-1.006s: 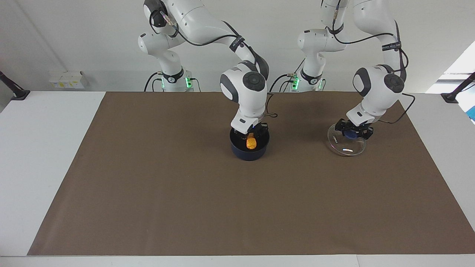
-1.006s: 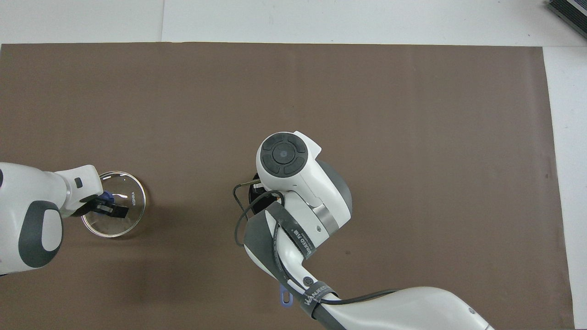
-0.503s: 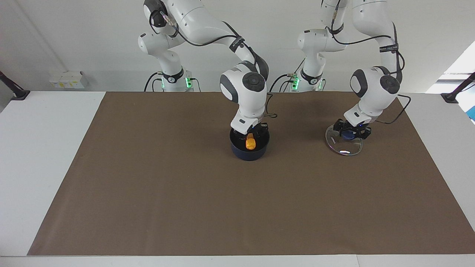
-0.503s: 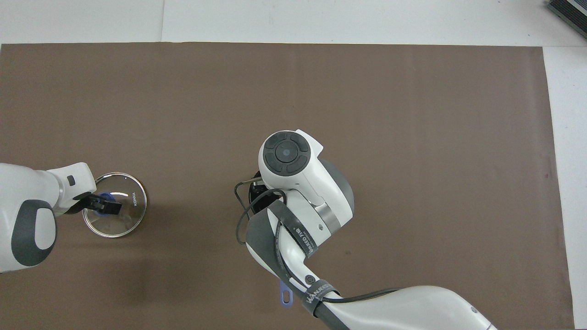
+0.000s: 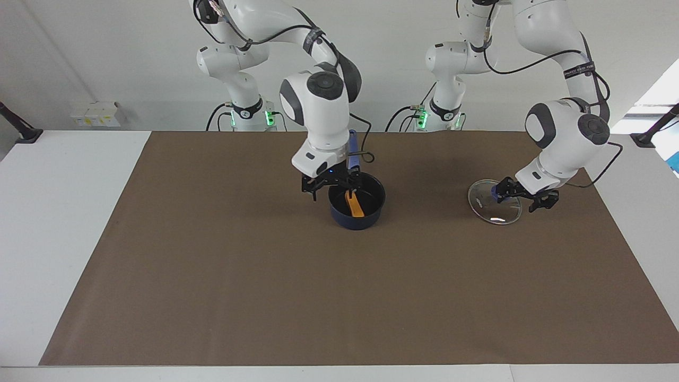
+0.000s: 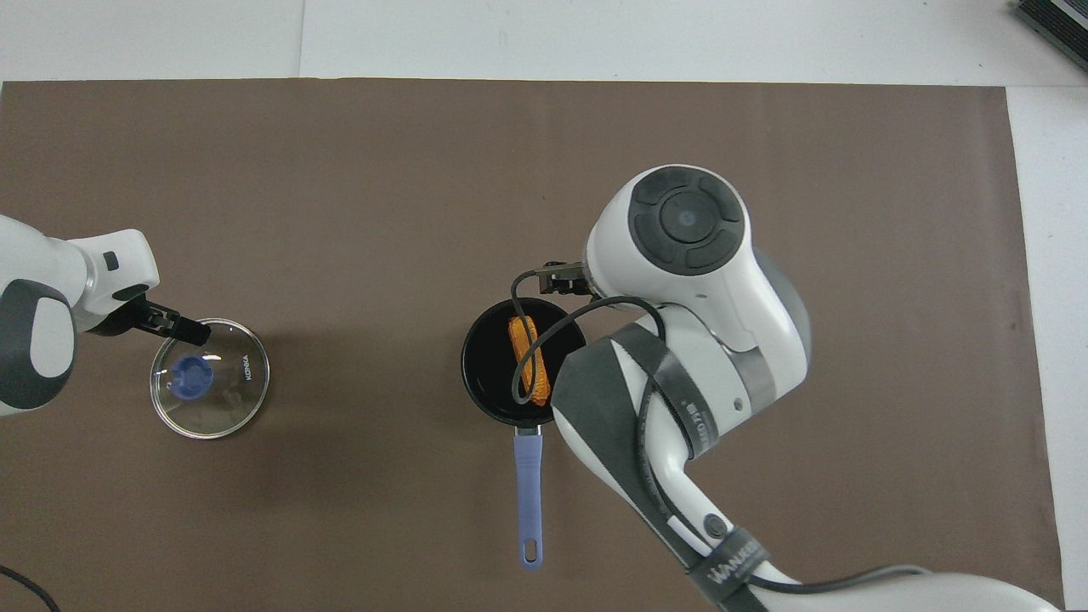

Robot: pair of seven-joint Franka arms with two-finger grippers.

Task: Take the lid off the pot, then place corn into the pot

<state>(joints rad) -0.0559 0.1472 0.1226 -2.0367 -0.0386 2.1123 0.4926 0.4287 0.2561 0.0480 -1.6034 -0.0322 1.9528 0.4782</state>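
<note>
Right gripper [image 5: 331, 187] spread, empty, over pot [image 5: 357, 212] rim. Corn [image 6: 529, 359] lying inside pot, mid-mat. Left gripper [image 5: 525, 195] spread, empty, over lid [image 6: 209, 389] edge; lid flat on mat [image 5: 265, 292], toward left arm's end.

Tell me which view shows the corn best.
The overhead view: the corn lies in full length on the black floor of the pot, crossed only by a thin cable. In the facing view the corn shows as a short orange strip, foreshortened inside the pot's wall.
</note>
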